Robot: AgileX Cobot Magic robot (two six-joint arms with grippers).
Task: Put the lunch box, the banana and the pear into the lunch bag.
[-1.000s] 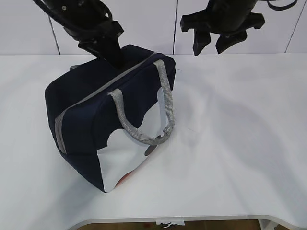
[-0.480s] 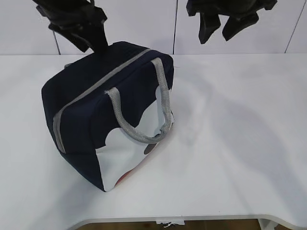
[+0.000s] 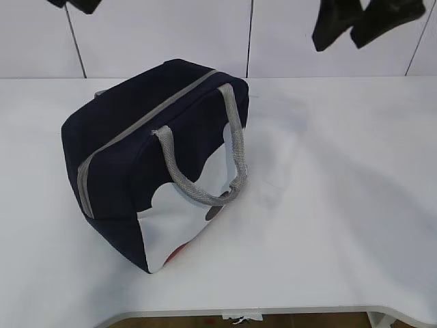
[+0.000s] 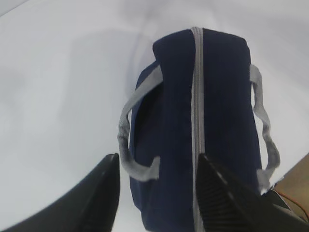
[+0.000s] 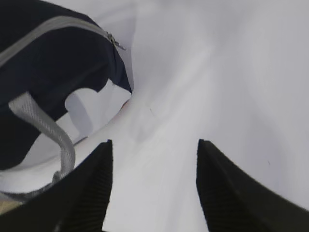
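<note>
The navy-blue lunch bag [image 3: 153,160] with a white lower panel and grey handles stands on the white table [image 3: 341,191], its grey zipper shut along the top. It also shows in the left wrist view [image 4: 193,121] and the right wrist view [image 5: 53,63]. The lunch box, the banana and the pear are out of view. My left gripper [image 4: 157,164] is open and empty high above the bag; only its tip [image 3: 78,5] shows at the top of the exterior view. My right gripper [image 5: 153,145] is open and empty, raised above the table right of the bag, and shows in the exterior view [image 3: 345,33].
The table's front edge [image 3: 273,313] runs along the bottom of the exterior view. A white panelled wall [image 3: 205,34] stands behind the table.
Both grippers have risen away from the bag, the left one almost out of the exterior view. The bag has settled slightly and stays zipped shut.
</note>
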